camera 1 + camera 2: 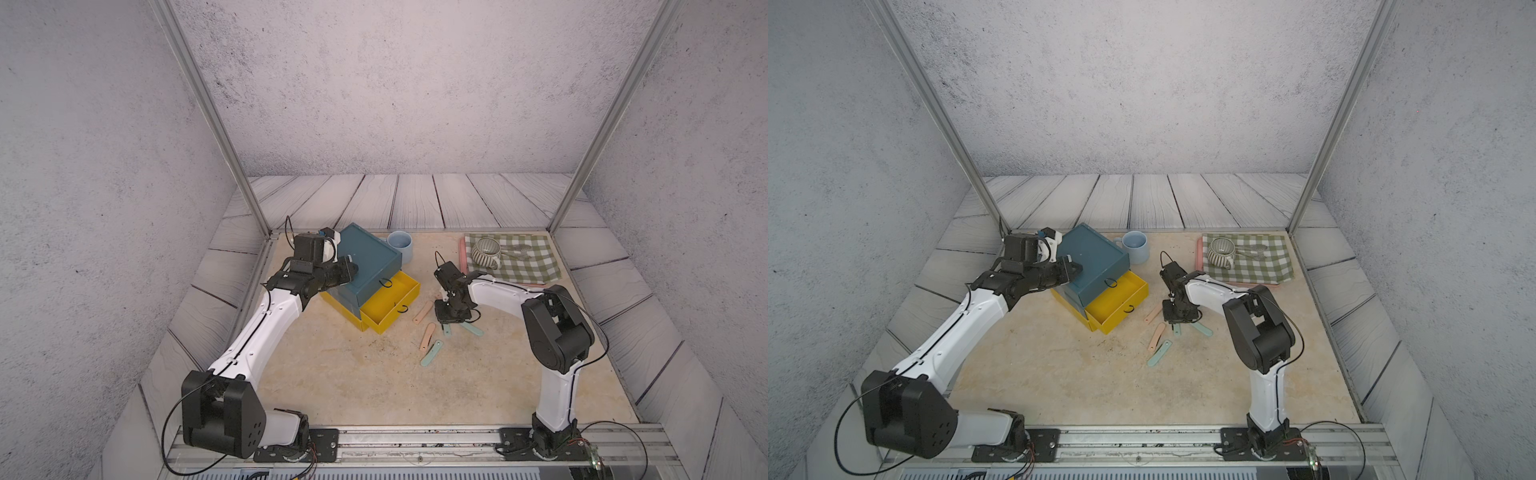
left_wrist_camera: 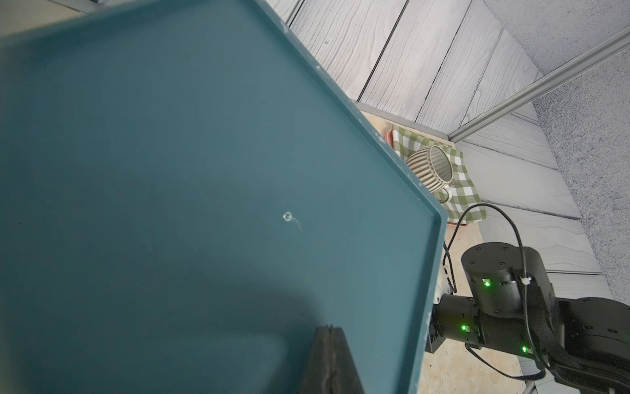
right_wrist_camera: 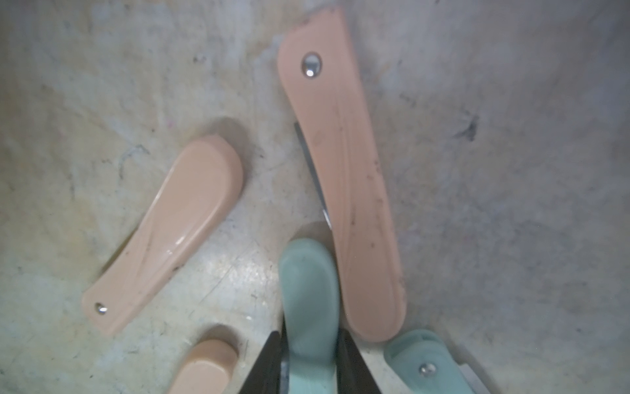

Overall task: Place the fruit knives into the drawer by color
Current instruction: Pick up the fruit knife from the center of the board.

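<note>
The drawer is a chest with a dark teal top, standing at the back left. One yellow drawer is pulled out. My left gripper is shut and rests on the teal top, its fingertips pressed together. Fruit knives lie on the table to the right of the chest: pink ones and mint ones. My right gripper points down over them, shut on a mint-teal knife that lies flat. Beside it lie pink knives and another mint one.
A pale blue cup stands just behind the chest. At the back right a green checked cloth carries a striped mug and a metal utensil. Metal frame posts rise at both back corners.
</note>
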You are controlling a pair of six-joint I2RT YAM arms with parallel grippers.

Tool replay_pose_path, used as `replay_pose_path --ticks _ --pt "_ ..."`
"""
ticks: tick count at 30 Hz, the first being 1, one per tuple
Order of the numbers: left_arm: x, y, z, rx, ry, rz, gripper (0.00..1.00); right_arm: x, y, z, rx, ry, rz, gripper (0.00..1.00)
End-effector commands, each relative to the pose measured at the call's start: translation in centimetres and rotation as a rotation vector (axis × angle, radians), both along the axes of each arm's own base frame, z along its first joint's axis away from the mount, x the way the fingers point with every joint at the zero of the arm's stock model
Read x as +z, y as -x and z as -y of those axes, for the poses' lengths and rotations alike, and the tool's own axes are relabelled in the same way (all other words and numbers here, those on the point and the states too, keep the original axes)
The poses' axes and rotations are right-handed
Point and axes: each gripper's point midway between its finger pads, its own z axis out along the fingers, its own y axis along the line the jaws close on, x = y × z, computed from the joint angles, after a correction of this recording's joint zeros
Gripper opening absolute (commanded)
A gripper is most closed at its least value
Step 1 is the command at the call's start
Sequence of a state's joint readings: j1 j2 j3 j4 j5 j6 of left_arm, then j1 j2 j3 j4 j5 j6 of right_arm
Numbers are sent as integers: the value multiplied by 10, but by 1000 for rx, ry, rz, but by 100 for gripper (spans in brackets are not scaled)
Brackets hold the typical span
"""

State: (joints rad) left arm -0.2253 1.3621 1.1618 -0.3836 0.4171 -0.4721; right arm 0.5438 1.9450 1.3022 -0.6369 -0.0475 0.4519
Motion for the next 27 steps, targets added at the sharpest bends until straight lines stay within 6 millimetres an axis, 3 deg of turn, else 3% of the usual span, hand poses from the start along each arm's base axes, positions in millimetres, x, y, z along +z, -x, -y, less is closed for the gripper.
replay_pose_path --ticks 1,4,13,27 --pt "-55 22 -10 19 -63 -197 0 -19 15 21 -11 93 -61 32" --pt "-55 22 -10 18 -62 -199 0 -21 18 23 -10 99 -68 31" --pt "-54 21 -10 19 -59 -195 0 -25 28 28 -17 104 -84 17" --pt "-51 22 -11 21 -62 -191 0 11 36 24 -9 25 -36 15"
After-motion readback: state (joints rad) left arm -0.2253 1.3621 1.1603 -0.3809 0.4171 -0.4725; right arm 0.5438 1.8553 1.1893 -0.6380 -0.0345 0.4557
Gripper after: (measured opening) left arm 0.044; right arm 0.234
